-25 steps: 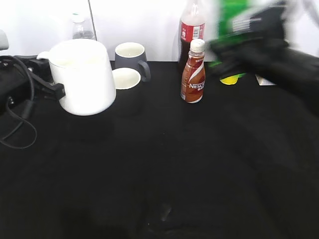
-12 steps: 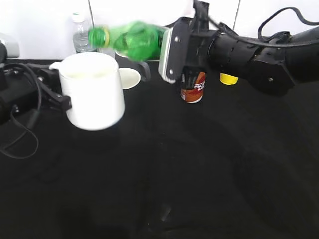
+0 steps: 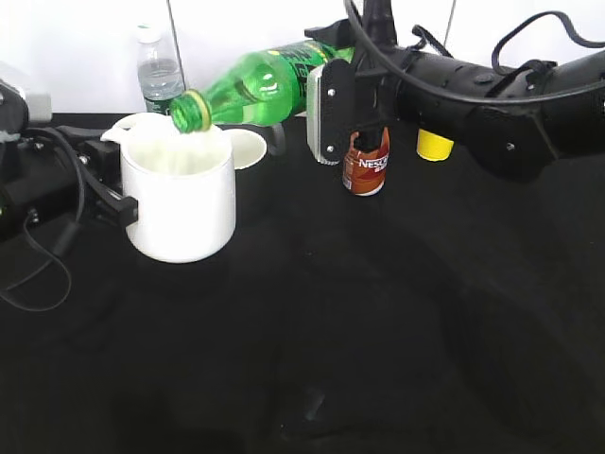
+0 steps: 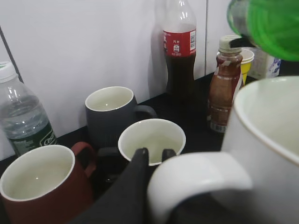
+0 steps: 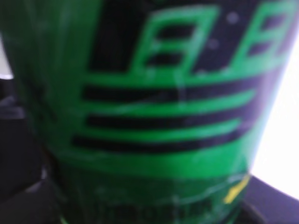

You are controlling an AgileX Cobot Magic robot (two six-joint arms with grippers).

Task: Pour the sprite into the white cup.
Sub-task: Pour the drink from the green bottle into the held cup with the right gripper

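The sprite (image 3: 255, 87), a green plastic bottle, is held tilted with its green cap end pointing down-left over the rim of the white cup (image 3: 181, 203). My right gripper (image 3: 336, 113) is shut on the bottle's labelled lower body. In the right wrist view the sprite label (image 5: 154, 116) fills the frame and hides the jaws. My left gripper (image 3: 115, 194) is shut on the white cup's loop handle. In the left wrist view its fingers (image 4: 154, 154) show beside the handle of the white cup (image 4: 266, 140), with the sprite (image 4: 271, 25) above the rim.
Behind the cup stand a white paper cup (image 4: 152, 140), a grey mug (image 4: 110, 114), a red-brown mug (image 4: 39, 182) and a small water bottle (image 3: 159, 71). A brown Nescafe bottle (image 3: 366, 165), a cola bottle (image 4: 180, 51) and a small yellow cup (image 3: 435, 145) stand at the back right.
My right arm swung the sprite from the back right to the left, tilted it and lowered its neck over the cup. My left gripper moved the white cup right and forward.
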